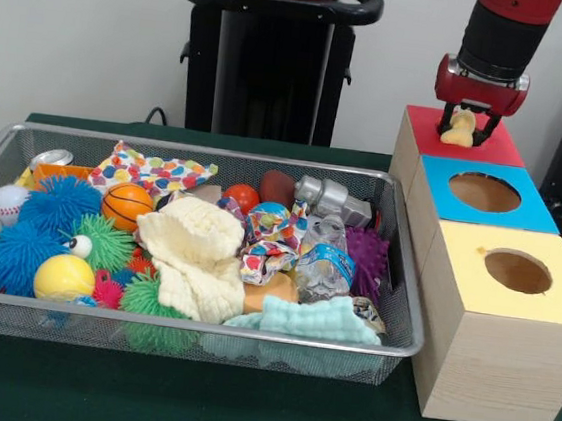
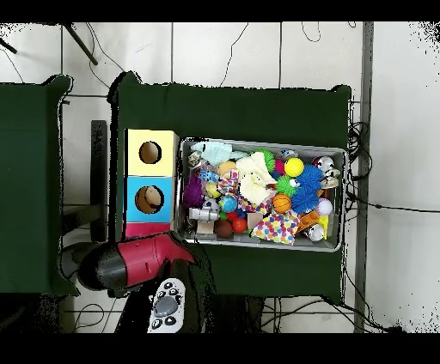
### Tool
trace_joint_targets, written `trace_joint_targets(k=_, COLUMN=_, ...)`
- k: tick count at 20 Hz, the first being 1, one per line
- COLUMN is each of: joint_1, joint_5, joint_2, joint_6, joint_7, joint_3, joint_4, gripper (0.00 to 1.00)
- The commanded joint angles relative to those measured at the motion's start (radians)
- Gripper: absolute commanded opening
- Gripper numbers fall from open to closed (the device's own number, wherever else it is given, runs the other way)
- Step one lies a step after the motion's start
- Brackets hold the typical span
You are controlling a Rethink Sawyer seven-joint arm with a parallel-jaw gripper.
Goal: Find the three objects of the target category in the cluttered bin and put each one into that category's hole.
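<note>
A: Where does the gripper stand?

B: Over the red hole at the far end of the box row. Its fingers are open around a pale yellow toy, which sits at the red top.

A: So it has let go?

B: I'd judge so, but I can't see the hole itself; gripper and toy cover it from the front, and from overhead the arm hides that end. If the toy sits off-centre it could land on the rim and stay on top.

A: Anything else?

B: It's soft plush. It may cling to a finger, then drop wide as the arm lifts. The blue hole is next door, so a bounce could send it the wrong way.

A: And the rest?

B: The bin is crowded: spiky balls, cloths, wrappers. An orange-brown thing lies half buried under a cream cloth near the front; it may be another toy. Grabbing it could drag the cloth along.
</note>
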Motion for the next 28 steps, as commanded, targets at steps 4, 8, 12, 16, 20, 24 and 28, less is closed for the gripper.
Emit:
trace_joint_targets(k=4, joint_1=-0.033, joint_5=0.04, joint_2=0.029, joint_6=-0.007, joint_7=0.111, joint_3=0.047, joint_4=-0.059, gripper=1.0)
trace_joint_targets(k=8, joint_1=-0.033, joint_5=0.062, joint_2=-0.07, joint_6=0.07, joint_7=0.118, joint_3=0.031, joint_4=-0.052, gripper=1.0)
trace_joint_targets(k=12, joint_1=-0.024, joint_5=0.079, joint_2=-0.16, joint_6=0.184, joint_7=0.122, joint_3=0.007, joint_4=-0.074, gripper=1.0)
trace_joint_targets(k=16, joint_1=-0.048, joint_5=0.095, joint_2=-0.194, joint_6=0.221, joint_7=0.104, joint_3=0.023, joint_4=-0.073, gripper=1.0)
trace_joint_targets(k=20, joint_1=-0.048, joint_5=0.092, joint_2=-0.195, joint_6=0.199, joint_7=0.102, joint_3=0.019, joint_4=-0.064, gripper=1.0)
trace_joint_targets(k=24, joint_1=-0.053, joint_5=0.099, joint_2=-0.195, joint_6=0.153, joint_7=0.109, joint_3=0.027, joint_4=-0.035, gripper=1.0)
trace_joint_targets(k=28, joint_1=-0.051, joint_5=0.101, joint_2=-0.197, joint_6=0.127, joint_7=0.117, joint_3=0.025, joint_4=-0.018, gripper=1.0)
